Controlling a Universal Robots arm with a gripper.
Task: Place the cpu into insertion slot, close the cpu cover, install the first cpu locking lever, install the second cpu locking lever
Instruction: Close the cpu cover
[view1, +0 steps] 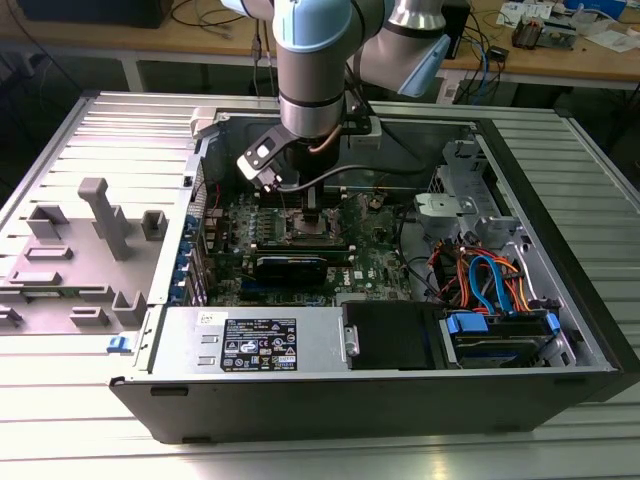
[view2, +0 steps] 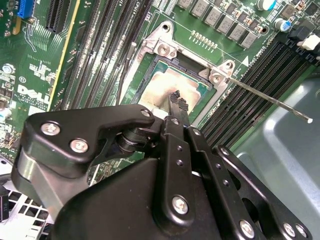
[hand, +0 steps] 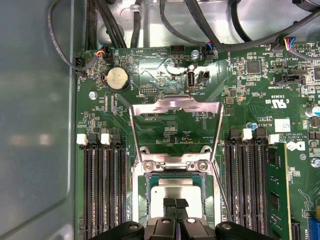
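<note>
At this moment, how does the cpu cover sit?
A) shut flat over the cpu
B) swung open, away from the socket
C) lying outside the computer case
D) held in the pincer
B: in the first wrist view the cpu cover stands swung back from its hinge, with green board showing through its window, and the cpu lies bare in the insertion slot by the pincer.
</note>
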